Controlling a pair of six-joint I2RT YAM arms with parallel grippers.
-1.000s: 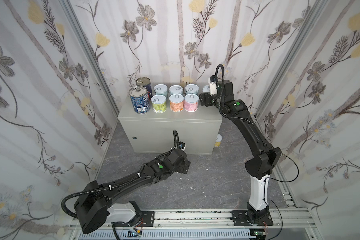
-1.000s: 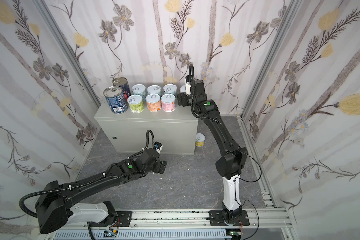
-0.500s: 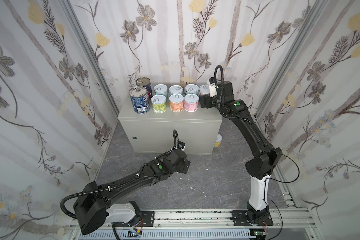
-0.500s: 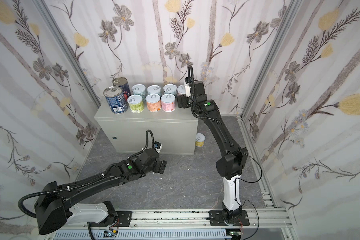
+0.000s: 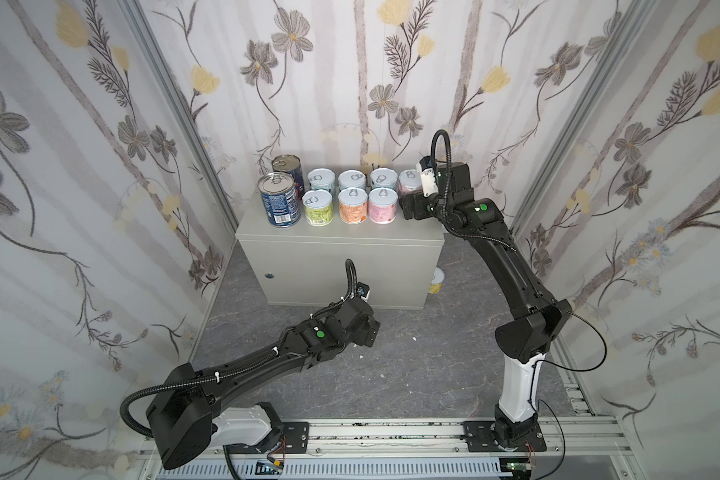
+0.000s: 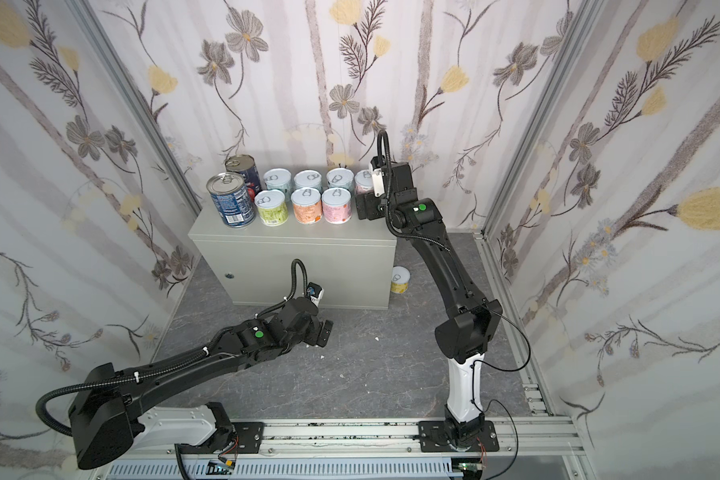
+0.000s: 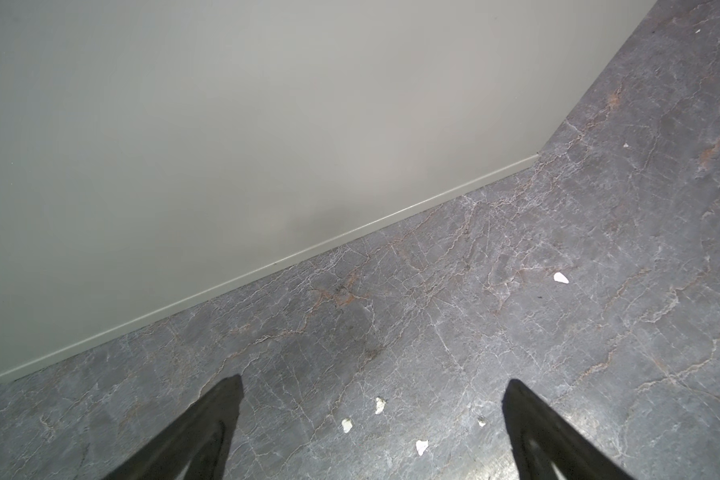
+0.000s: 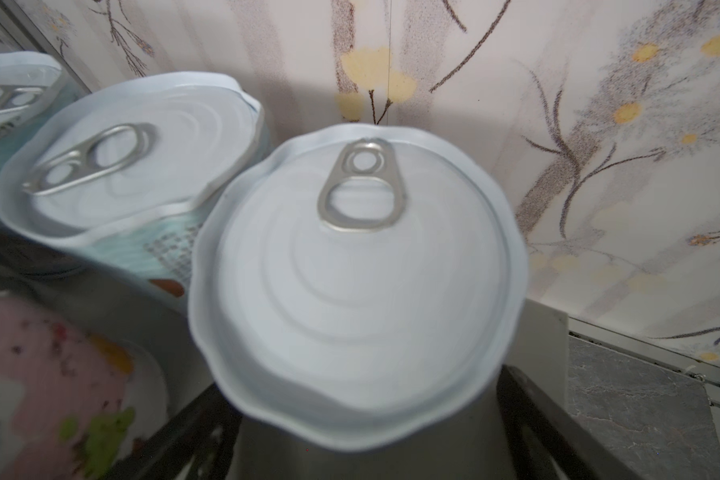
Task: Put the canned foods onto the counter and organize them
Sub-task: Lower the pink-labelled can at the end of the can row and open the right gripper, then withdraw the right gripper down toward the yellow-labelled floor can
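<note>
While nine cans (image 5: 352,195) stand on the worktop (image 5: 350,232), a yellow can (image 6: 400,279) sits on the floor (image 5: 412,365) by its right end. The right pincer (image 8: 368,386) straddles the back-right can (image 8: 358,291), grip unclear; the left pincer (image 7: 373,384) gapes empty.

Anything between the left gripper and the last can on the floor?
Probably yes. The yellow can stands on the floor beside the counter's right side, behind its front right corner. The open left gripper hangs low before the front face, so that corner blocks a straight line.
</note>
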